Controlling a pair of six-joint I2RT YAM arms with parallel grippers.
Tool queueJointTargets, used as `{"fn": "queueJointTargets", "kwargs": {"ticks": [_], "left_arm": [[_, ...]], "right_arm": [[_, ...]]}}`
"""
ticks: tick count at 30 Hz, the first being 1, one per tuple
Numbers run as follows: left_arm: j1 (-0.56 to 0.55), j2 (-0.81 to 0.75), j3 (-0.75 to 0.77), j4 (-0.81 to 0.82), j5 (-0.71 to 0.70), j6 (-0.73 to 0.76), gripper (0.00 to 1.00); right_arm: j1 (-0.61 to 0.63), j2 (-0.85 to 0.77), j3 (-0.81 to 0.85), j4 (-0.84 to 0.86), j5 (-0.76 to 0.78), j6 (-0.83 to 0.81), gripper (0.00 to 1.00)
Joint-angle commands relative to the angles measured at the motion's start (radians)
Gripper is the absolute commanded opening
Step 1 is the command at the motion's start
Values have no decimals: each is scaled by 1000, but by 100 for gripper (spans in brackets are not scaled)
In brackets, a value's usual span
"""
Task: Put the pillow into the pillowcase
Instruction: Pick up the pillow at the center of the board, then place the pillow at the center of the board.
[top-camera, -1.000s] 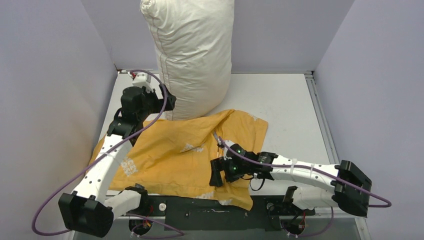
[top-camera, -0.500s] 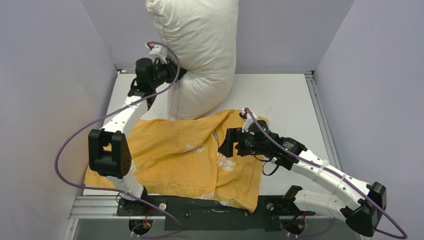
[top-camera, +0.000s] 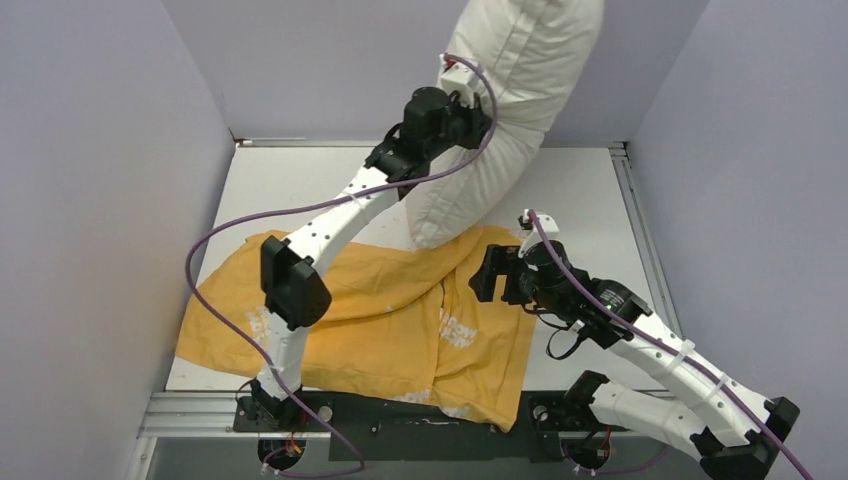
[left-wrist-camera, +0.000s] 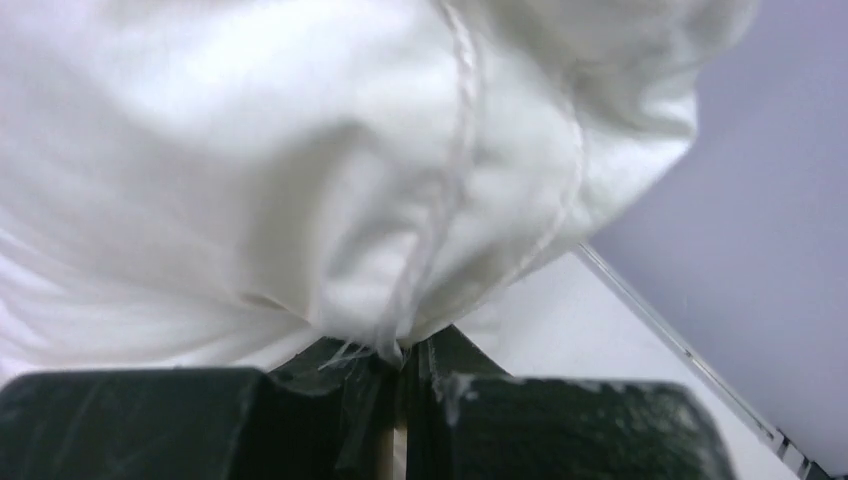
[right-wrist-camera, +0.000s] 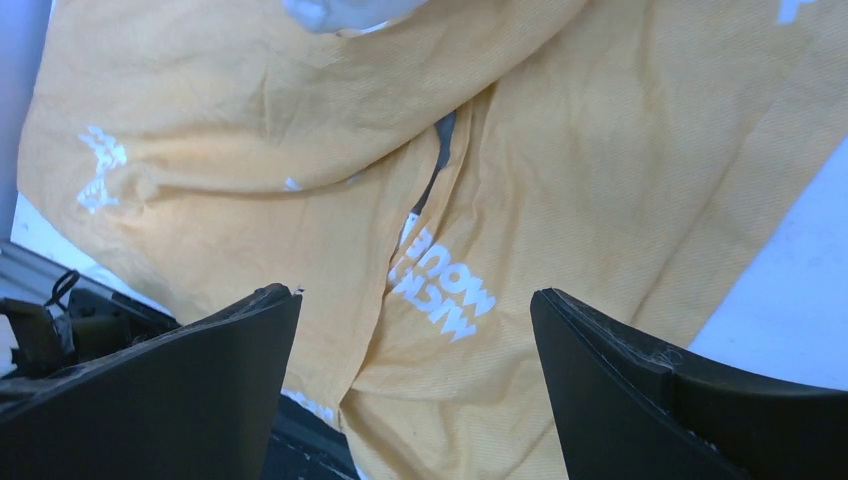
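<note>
Left claw: clamped on the pillow seam, pillow tilted at the bench's far edge.
Right claw: spread wide, empty, above the pillowcase.
Advice: lift the pillowcase mouth open before lowering.

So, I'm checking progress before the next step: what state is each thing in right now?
pillow: outside the case, upright, top leaning right, pinched at its seam.
pillowcase: spread rumpled on the table, orange face up, not held.
left gripper: shut on the pillow.
right gripper: open, above the pillowcase.
</note>
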Motion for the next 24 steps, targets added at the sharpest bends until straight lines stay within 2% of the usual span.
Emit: {"fn": "queueJointTargets", "kwargs": {"ticks": [1,2,5,9,12,14,15,16,17,19,20,21,24], "left_arm": [[-102,101,490,179,-113,79,0],[-124,129,536,192,-116,94,0],[-170,102,473,323,-155,100,0],[-225,66,452,221,-123,92,0],[-269,-47,215,258,-120,119,0],[-288,-140,11,340,-146,145,0],[-290,-171,-44,351,-167,155,13],[-289,-193,-86,346,-190,165,32],[-289,-211,-110,330,-218,183,60],[-289,-246,-142,280,-280,217,82],[-289,-268,-155,256,-301,224,89],[-289,-294,-173,233,-315,228,91],[-288,-381,-256,203,-333,232,93]], "right_arm": [[-4,-41,70,-70,159,-7,90],[-4,-48,75,-84,180,-7,90],[-6,-71,91,-130,247,-3,90],[-6,-124,127,-205,352,20,90],[-6,-178,155,-238,410,34,90],[-5,-210,170,-250,438,39,90],[-4,-218,176,-259,454,42,90],[-5,-224,182,-272,471,48,90],[-4,-227,184,-286,490,55,90],[-4,-228,186,-312,519,75,90],[-4,-225,187,-328,536,93,90],[-3,-225,186,-342,552,115,90],[-3,-243,162,-343,559,152,90]]}}
